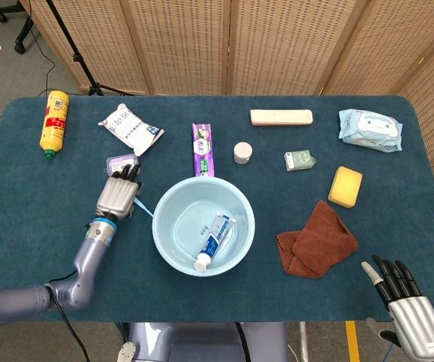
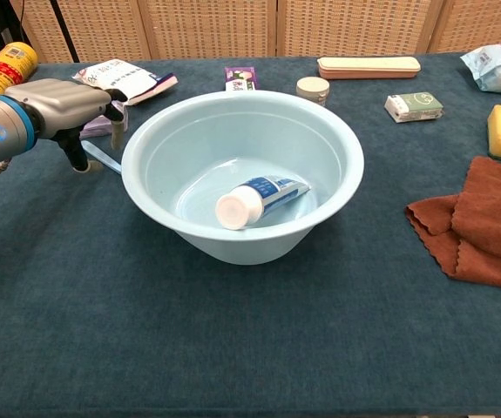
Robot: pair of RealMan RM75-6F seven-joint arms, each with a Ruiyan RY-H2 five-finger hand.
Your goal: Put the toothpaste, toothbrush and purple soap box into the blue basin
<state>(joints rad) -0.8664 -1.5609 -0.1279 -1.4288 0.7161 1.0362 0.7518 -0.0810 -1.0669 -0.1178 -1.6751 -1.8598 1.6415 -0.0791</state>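
Note:
The light blue basin (image 1: 158,235) sits mid-table with a white and blue toothpaste tube (image 1: 215,238) lying inside; the chest view shows the basin (image 2: 324,144) and the tube (image 2: 259,198) too. A pale blue toothbrush (image 1: 143,206) lies on the cloth just left of the basin. The purple soap box (image 1: 121,160) rests beyond it. My left hand (image 1: 117,196) hovers over the toothbrush's far end, its fingertips reaching the soap box's near edge and holding nothing. In the chest view that left hand (image 2: 69,100) hides most of the soap box, and its thumb points down beside the toothbrush (image 2: 102,157). My right hand (image 1: 405,311) stays open at the near right corner.
A purple carton (image 1: 203,148) lies right behind the basin. A white packet (image 1: 130,128) and a yellow bottle (image 1: 54,119) are at the far left. A small jar (image 1: 242,152), a beige case (image 1: 281,117), wipes (image 1: 369,128), a yellow sponge (image 1: 345,186) and a brown cloth (image 1: 316,240) fill the right side.

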